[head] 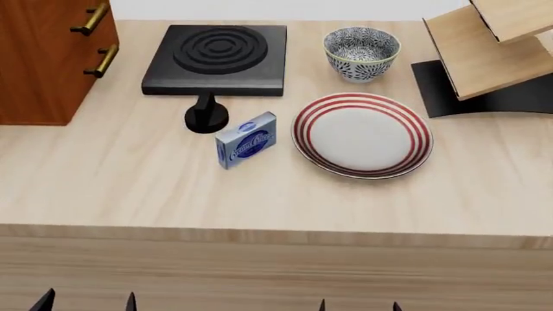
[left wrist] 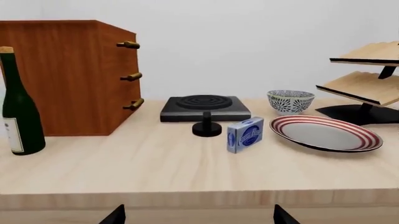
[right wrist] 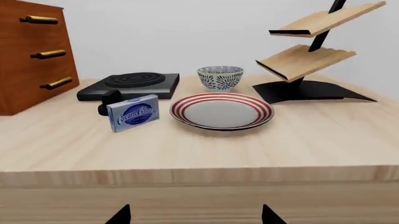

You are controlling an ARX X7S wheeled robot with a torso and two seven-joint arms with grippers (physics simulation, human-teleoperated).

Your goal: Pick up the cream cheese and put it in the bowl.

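Cream cheese [head: 246, 140], the small light grey-blue box with a dark blue oval label, stands on its edge on your pale wooden table [head: 129, 188], just beside the black round knob [head: 206, 116] of the flat black stove plate [head: 217, 58]. To its right lies the wide white plate with red rings [head: 363, 135], near the box but not touching it. The small deep bowl with blue-and-white floral pattern [head: 361, 53] stands behind that plate, beside the stove plate, and nothing is inside it as far as you can see.

Your left gripper [head: 87, 303] and your right gripper [head: 359, 306] show only dark fingertips at the lower edge of the head view, in front of the table edge and well apart from the box. Both pairs of tips stand apart with nothing between them, so both pincers are wide.

At the left you have a brown wooden cabinet with brass handles [head: 43, 58], and a dark green wine bottle [left wrist: 18, 105] beside it. At the right stands a light wooden tiered shelf on a black base [head: 484, 52].
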